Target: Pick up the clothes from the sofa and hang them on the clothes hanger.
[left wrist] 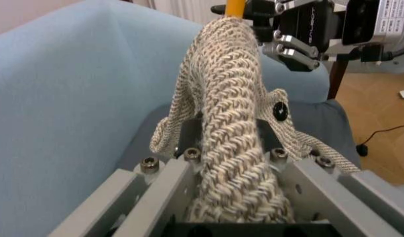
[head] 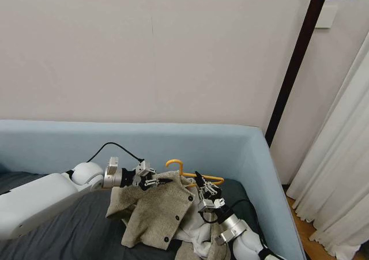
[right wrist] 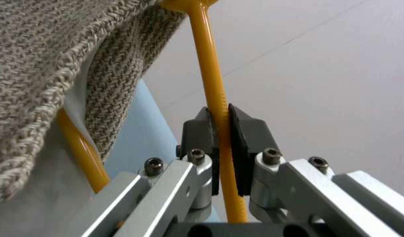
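A plain pale wall fills the head view from 9 through 12 to 2 o'clock. Below it, one light blue sofa spans 9 to 5 o'clock, its seat cushion dark grey. One white curtain hangs at 4 o'clock, above a strip of wood floor. One dark post leans up toward 1 o'clock.

One beige knit cardigan is at 6 o'clock, held up over the cushion and partly draped on one orange hanger. The hanger's hook pokes up just above the knit. Three dark buttons show down the cardigan's front.

The left arm reaches in from 8 o'clock. The left claw is clamped on a thick fold of the cardigan at its 10 o'clock corner. The right arm rises from 5 o'clock. The right claw is pinched narrow on the hanger's thin orange rod, at the cardigan's 2 o'clock edge.

The left wrist view shows a white sticker on the right arm's wrist. It carries rows of print too small to read.
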You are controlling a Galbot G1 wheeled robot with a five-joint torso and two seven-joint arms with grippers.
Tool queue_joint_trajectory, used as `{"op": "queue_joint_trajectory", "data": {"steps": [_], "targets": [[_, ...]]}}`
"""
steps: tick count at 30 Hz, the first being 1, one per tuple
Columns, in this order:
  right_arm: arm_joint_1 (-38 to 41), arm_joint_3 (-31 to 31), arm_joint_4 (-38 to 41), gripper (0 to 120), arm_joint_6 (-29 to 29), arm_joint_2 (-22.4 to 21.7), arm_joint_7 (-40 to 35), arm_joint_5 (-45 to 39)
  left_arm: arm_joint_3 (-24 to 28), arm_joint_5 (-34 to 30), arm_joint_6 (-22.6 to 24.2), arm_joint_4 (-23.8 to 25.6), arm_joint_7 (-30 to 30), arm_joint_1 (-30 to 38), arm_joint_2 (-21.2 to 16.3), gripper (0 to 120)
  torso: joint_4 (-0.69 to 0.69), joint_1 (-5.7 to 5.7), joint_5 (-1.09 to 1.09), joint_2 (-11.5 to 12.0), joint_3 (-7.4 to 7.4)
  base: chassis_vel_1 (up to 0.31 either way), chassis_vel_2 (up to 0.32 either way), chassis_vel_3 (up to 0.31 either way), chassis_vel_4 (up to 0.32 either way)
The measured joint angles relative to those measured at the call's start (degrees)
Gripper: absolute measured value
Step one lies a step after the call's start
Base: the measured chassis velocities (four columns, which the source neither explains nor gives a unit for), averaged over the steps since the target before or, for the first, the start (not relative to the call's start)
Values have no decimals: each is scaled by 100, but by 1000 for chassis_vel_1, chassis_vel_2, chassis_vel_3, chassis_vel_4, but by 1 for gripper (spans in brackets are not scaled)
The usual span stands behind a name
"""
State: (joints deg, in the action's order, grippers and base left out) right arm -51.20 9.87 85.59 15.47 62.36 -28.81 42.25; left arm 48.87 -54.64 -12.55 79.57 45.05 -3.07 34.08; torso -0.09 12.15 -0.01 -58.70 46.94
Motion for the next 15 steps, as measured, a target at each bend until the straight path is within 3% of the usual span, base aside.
{"op": "queue_joint_trajectory", "data": {"steps": [12,15], "targets": [[-35,84,117,5,-31,-37,66,-186,-489,39,-81,26,-52,-442,-121,8,0,0,0,0,0,0,0,0,0],[-85,95,260,13,-87,-111,71,-383,-781,56,-85,-10,-71,-660,-128,8,0,0,0,0,0,0,0,0,0]]}}
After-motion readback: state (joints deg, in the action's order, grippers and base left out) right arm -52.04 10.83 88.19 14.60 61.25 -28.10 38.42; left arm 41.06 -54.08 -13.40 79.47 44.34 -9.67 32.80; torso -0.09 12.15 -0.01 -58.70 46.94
